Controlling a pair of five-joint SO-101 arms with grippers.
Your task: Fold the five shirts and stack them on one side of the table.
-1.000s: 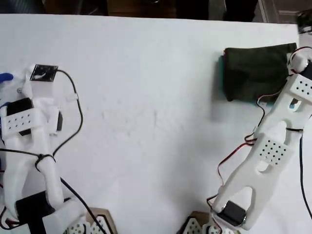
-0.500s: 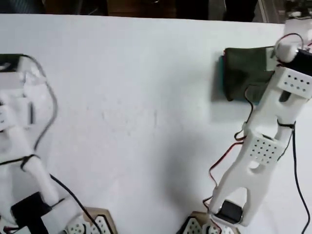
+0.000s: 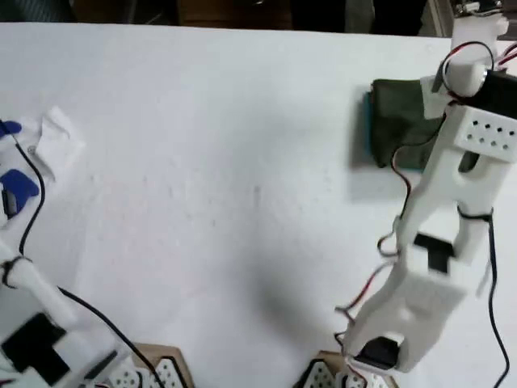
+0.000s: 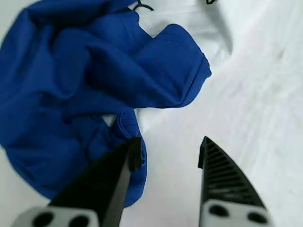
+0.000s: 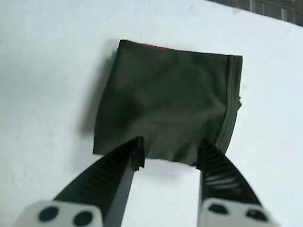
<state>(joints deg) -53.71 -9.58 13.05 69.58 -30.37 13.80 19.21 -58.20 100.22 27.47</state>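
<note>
A crumpled blue shirt lies on a white shirt at the table's left edge, where the high view catches a bit of the blue shirt and the white shirt. My left gripper hangs open just above the blue shirt's hem, holding nothing. At the far right sits a folded dark green shirt on top of a stack, with a teal edge and a red sliver showing beneath. My right gripper is open above the stack's near edge.
The white table stretches bare between the two piles. The right arm reaches across the stack's right part. Arm bases and cables sit along the near edge. The far table edge runs close behind the stack.
The left arm swung left, out to the table's edge, uncovering the white and blue cloth. The right arm moved farther back over the dark stack.
</note>
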